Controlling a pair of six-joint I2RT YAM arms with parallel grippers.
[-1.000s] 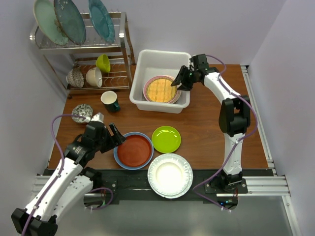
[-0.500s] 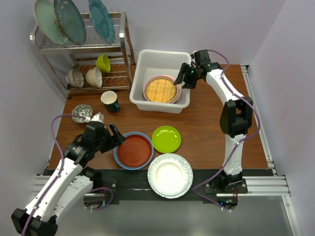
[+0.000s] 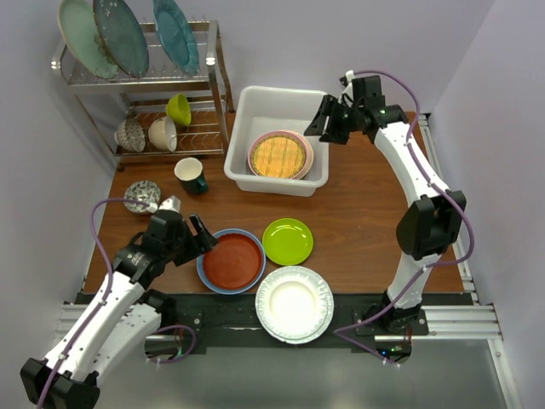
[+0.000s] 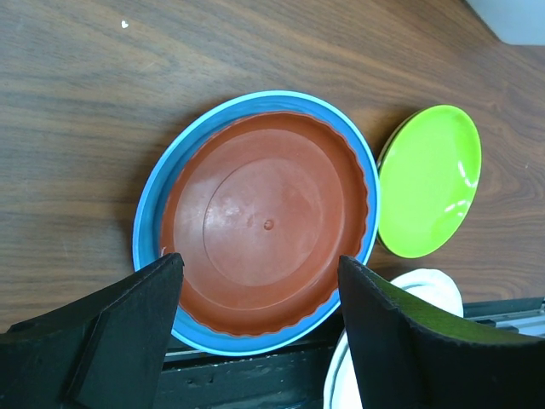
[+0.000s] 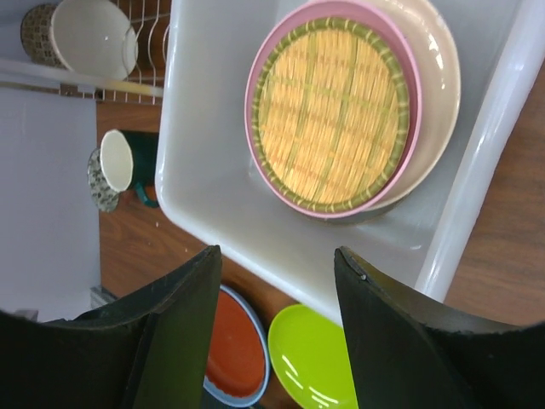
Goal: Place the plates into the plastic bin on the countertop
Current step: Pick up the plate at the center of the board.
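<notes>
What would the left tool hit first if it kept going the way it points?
The left tool would likely meet the rust red plate, nested in the blue plate; depth is unclear, so the blue rim may come first.

Right gripper (image 3: 324, 126) drawn back from the edge of the gold plate (image 3: 280, 156) in the plastic bin (image 3: 272, 106); now lifted higher, over the bin's right wall; right elbow (image 3: 432, 223) swung outward toward the countertop's (image 3: 358, 204) right edge.
</notes>
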